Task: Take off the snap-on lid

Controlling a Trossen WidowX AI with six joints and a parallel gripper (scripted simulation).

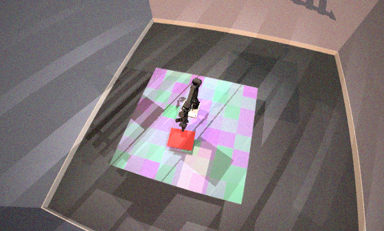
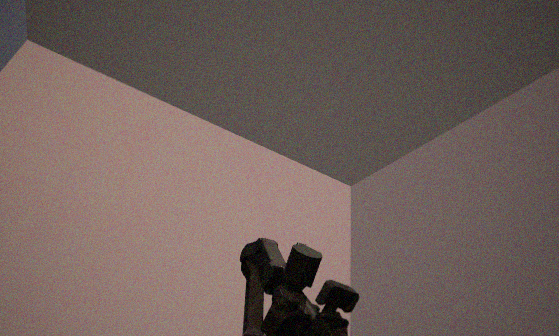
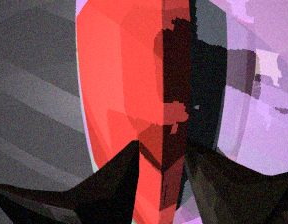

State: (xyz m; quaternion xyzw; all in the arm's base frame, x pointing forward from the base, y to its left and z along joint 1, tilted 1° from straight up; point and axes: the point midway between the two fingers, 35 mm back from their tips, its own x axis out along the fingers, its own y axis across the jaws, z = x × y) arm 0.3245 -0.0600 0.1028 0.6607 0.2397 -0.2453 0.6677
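Checkered tabletop [image 1: 224, 135]: one end effector [image 1: 183, 129] [image 3: 160, 145] at one red lid [image 1: 181, 139] [image 3: 110, 65].

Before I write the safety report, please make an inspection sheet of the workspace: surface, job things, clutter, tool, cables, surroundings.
Surface: checkered pink, green and grey table top, streaked with shadows.
Job's things: flat red rectangular lid over the storage box; whether it is snapped on, cannot tell.
Clutter: nothing seen.
Tool: black parallel-jaw tool, open at the lid's edge.
Cables: nothing seen.
Surroundings: dark floor, pinkish wall.
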